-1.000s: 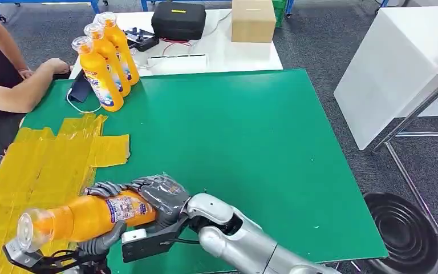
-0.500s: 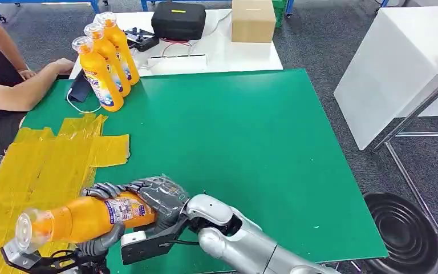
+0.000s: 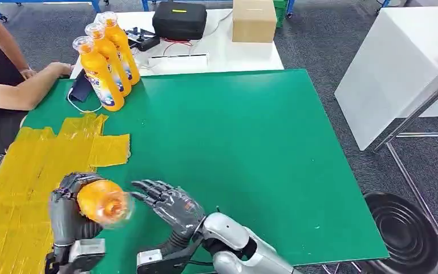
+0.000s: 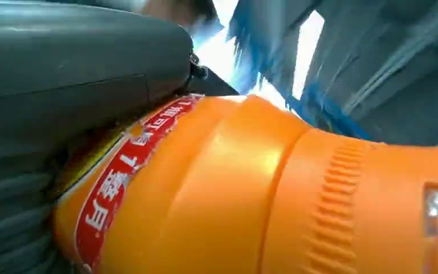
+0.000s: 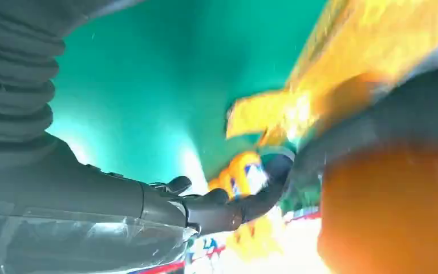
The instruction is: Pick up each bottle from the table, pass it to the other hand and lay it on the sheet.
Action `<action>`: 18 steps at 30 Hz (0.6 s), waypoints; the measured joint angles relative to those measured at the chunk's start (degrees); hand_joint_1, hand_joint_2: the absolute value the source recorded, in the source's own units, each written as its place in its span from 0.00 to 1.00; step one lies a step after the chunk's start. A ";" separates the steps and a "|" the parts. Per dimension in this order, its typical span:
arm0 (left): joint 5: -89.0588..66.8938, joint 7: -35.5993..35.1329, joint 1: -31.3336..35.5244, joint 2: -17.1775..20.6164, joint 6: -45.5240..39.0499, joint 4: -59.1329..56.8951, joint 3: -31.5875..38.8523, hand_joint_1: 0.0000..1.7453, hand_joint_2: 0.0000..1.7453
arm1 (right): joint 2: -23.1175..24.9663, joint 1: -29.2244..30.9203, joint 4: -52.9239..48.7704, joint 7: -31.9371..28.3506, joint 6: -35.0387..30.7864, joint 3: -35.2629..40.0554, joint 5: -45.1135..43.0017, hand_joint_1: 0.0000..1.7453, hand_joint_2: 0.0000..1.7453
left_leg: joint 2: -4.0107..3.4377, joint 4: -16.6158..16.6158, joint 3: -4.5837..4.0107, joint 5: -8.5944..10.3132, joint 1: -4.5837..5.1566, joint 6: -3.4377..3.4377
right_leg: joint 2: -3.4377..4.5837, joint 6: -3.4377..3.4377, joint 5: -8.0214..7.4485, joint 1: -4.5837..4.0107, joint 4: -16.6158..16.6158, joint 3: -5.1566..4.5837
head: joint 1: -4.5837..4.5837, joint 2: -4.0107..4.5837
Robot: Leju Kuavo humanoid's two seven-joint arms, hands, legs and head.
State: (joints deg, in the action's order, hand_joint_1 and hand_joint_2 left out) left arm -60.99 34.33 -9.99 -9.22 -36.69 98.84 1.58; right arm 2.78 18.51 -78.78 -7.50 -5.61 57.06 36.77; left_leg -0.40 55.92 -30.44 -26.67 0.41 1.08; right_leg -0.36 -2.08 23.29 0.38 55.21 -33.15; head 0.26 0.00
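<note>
Your left hand (image 3: pixel 71 205) has its fingers clamped round the orange bottle (image 3: pixel 100 202), held above the yellow sheet (image 3: pixel 28 165). Your right hand (image 3: pixel 168 202) is empty, fingers apart. Rigid, smooth plastic, likely slippery: grip the labelled body.

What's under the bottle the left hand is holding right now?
The bottle sits in the left hand, cap toward the camera, above the yellow sheet near its edge with the green table. The hand and bottle cover the spot directly beneath.
</note>
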 measured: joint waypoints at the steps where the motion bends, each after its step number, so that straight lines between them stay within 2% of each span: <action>1: -7.21 -1.31 -0.39 0.00 -1.79 0.31 1.23 1.00 1.00 | -1.06 -0.47 -1.73 -0.31 -0.80 -1.08 -0.75 0.00 0.00 | -0.01 0.00 0.00 0.00 0.01 0.00 | 0.01 0.00 0.00 0.02 0.00 0.00 | -0.02 0.00; 4: -18.61 -3.76 -1.45 0.02 -3.09 0.52 5.61 1.00 1.00 | -4.50 -2.49 -7.73 -2.25 -2.04 -5.63 -3.47 0.00 0.00 | 0.00 0.00 0.03 0.00 0.03 0.00 | 0.00 0.00 0.00 0.02 -0.01 0.01 | 0.00 0.00; 8: -22.34 -5.76 -2.00 0.31 -3.29 0.52 9.78 1.00 1.00 | -7.46 -4.86 -13.93 -3.76 -2.11 -10.54 -5.16 0.00 0.00 | 0.01 0.00 0.03 0.00 0.03 0.01 | 0.00 0.00 0.00 0.03 -0.01 0.02 | -0.02 -0.02; 10: -25.11 -8.94 -2.20 0.64 -3.33 0.52 10.49 1.00 1.00 | -8.38 -5.57 -15.91 -4.00 -2.11 -11.86 -5.60 0.00 0.00 | 0.01 0.00 0.03 0.00 0.02 0.01 | 0.00 0.00 0.00 0.02 -0.01 0.02 | 0.00 0.00; 12: -27.88 -15.26 -2.58 3.24 -3.33 -0.40 10.62 1.00 1.00 | -9.25 -6.25 -17.66 -4.63 -2.06 -13.13 -6.21 0.00 0.00 | -0.01 0.00 0.05 -0.01 0.01 0.00 | 0.01 0.00 0.00 0.01 -0.01 0.00 | 0.00 0.00; 14: -28.38 -22.89 -1.95 7.59 -3.31 -4.82 9.96 1.00 1.00 | -10.06 -6.68 -19.01 -5.09 -1.64 -14.50 -6.63 0.00 0.00 | -0.03 -0.01 0.11 -0.01 0.00 -0.01 | 0.05 0.00 0.00 0.01 0.00 0.00 | -0.02 0.00; 16: -28.62 -33.02 -0.80 13.16 -3.07 -10.73 6.99 1.00 1.00 | -10.59 -6.75 -19.64 -5.40 -0.95 -15.15 -6.61 0.00 0.00 | -0.09 -0.01 0.12 0.01 -0.06 -0.04 | 0.08 0.02 0.01 -0.09 0.00 -0.04 | -0.02 0.00; 18: -28.77 -38.68 1.16 17.12 -1.97 -17.19 2.59 1.00 1.00 | -10.78 -6.76 -19.86 -5.64 -0.75 -15.33 -6.58 0.00 0.00 | -0.01 -0.02 0.11 0.05 -0.10 -0.11 | 0.03 0.03 0.01 -0.13 0.02 0.03 | -0.04 -0.02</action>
State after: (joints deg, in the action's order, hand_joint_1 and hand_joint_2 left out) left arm -89.77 -4.35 -8.82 7.90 -38.66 81.64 4.17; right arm -8.00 11.75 -98.64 -13.14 -6.36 41.72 30.18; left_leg -0.41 55.89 -30.34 -26.62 0.31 0.98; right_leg -0.33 -2.04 23.30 0.25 55.24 -33.12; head 0.22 -0.02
